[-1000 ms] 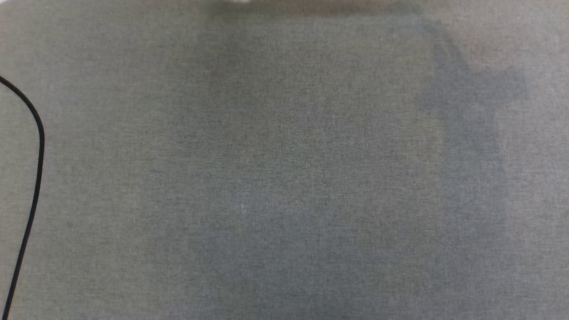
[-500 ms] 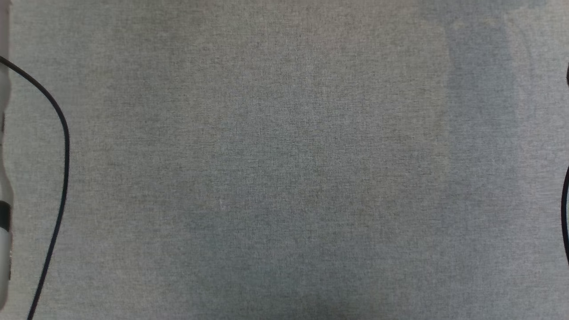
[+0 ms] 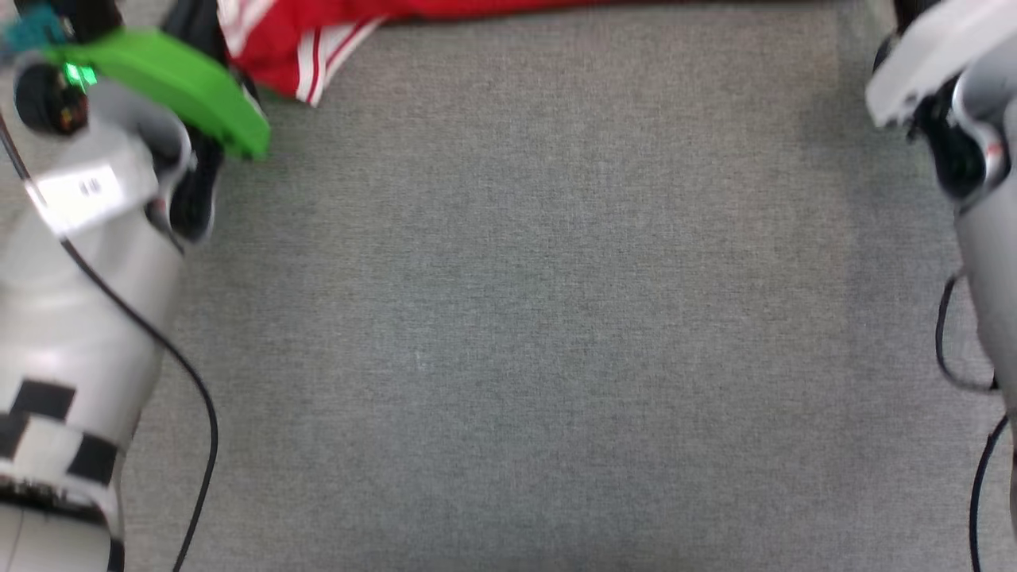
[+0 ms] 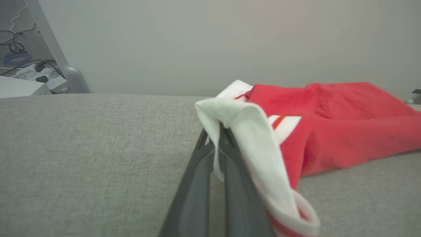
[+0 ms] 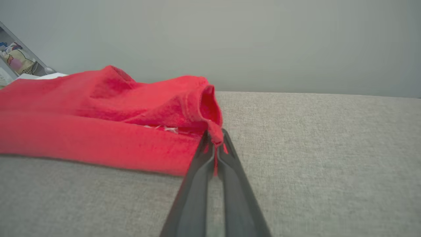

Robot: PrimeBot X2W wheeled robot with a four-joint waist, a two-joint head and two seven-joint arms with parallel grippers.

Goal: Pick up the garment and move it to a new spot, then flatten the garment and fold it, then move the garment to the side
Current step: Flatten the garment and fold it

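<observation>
Nearest me lies a broad bare stretch of grey surface (image 3: pixel 516 342), and I judge that's where the cloth should land. My left forearm (image 3: pixel 71 302) stands at the left edge with a black cable (image 3: pixel 195 389) looping down beside it; my right forearm (image 3: pixel 989 238) stands at the right edge. Further out, my left gripper (image 4: pixel 217 131) has its fingers pressed together on a fold of the white sleeve (image 4: pixel 250 138), which drapes over the tips and hangs down the right side of them. My right gripper (image 5: pixel 215 138) is pinched just as tight on a small tab of red hem. So I've got the garment (image 3: pixel 318 36) by two points, its bulk stretched out low across the surface, from one gripper to the other. To do this well, I'd say both arms must come toward me at the same pace and height, so the cloth trails out flat rather than bunching. The right pinch looks thin, only a nub of hem, so a jerk could slip it free. On the left, that loose sleeve could fold under unless I lift a touch first. Past the cloth, a plain pale wall (image 4: pixel 197 42).
</observation>
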